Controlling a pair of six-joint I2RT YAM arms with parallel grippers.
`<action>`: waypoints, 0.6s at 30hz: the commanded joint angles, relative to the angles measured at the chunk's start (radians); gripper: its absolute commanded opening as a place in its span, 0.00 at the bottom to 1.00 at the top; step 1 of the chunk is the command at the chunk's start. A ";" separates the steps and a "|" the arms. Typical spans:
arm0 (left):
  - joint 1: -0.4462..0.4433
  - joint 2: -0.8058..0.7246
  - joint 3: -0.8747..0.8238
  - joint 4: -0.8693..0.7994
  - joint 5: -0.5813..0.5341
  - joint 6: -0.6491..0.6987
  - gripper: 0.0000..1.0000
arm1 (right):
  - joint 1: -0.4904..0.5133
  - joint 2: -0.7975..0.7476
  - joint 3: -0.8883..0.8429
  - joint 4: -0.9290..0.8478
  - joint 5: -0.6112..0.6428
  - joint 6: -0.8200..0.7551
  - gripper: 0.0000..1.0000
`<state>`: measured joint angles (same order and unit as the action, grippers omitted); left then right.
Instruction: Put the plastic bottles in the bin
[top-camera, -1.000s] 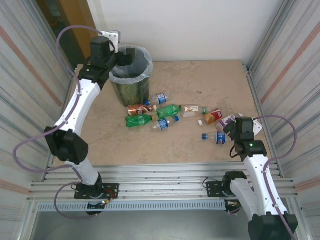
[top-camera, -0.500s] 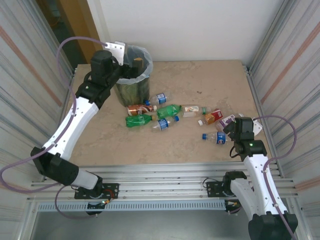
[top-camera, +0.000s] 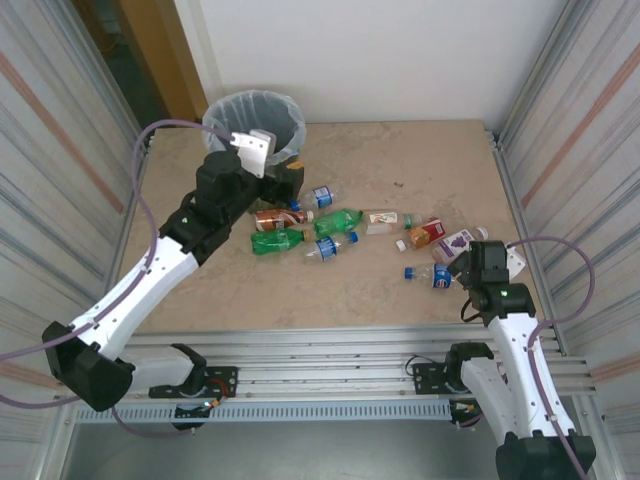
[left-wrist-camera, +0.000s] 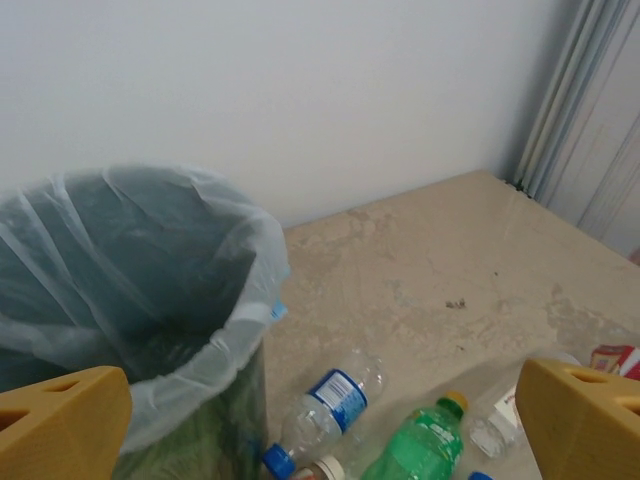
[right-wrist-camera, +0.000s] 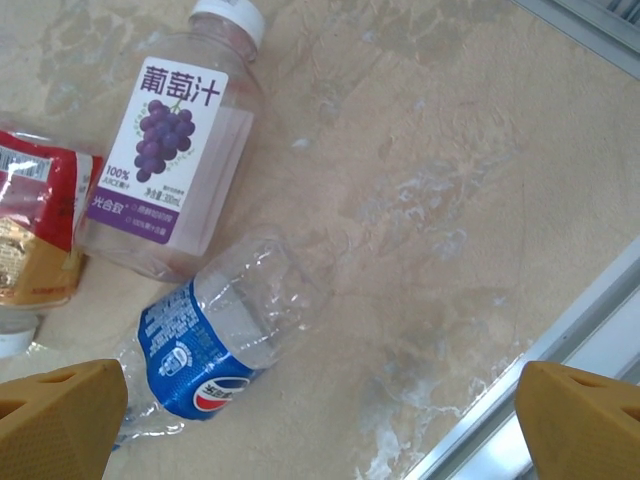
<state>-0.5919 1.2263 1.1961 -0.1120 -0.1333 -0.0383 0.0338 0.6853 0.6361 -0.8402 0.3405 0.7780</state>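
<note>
The bin (top-camera: 228, 108), dark with a pale bag liner, stands at the far left; its rim (left-wrist-camera: 215, 330) is just left of my left gripper (left-wrist-camera: 320, 410). That gripper (top-camera: 288, 180) hangs open and empty, above a clear blue-labelled bottle (left-wrist-camera: 335, 398) and a green bottle (left-wrist-camera: 425, 448). Several bottles lie in a row mid-table: brown (top-camera: 270, 217), green (top-camera: 277, 241), green (top-camera: 338, 221), clear (top-camera: 330, 247). My right gripper (right-wrist-camera: 320, 415) is open over a clear Pepsi bottle (right-wrist-camera: 215, 340), beside a grape-juice bottle (right-wrist-camera: 175, 150) and a red-labelled one (right-wrist-camera: 35, 235).
Corrugated metal walls close in both sides, and a white wall stands at the back. A metal rail (right-wrist-camera: 560, 330) runs along the table's right edge, close to my right gripper (top-camera: 470, 257). Bare tabletop (top-camera: 420, 165) lies behind the bottles.
My left arm has drawn back from over the bin's rim and swung toward the bottles, so the bin's mouth now shows. The right arm has barely shifted.
</note>
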 joint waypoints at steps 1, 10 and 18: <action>-0.022 -0.035 -0.063 0.064 -0.025 -0.064 0.99 | 0.008 -0.027 0.042 -0.049 -0.014 0.017 0.98; -0.070 -0.035 -0.223 0.165 0.002 -0.166 0.99 | 0.009 -0.020 0.013 -0.029 -0.167 0.083 0.98; -0.094 0.006 -0.294 0.216 0.066 -0.240 0.99 | 0.021 0.011 -0.067 0.054 -0.248 0.185 0.98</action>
<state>-0.6811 1.2209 0.9199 0.0505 -0.1024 -0.2218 0.0456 0.6922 0.5987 -0.8165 0.1326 0.8948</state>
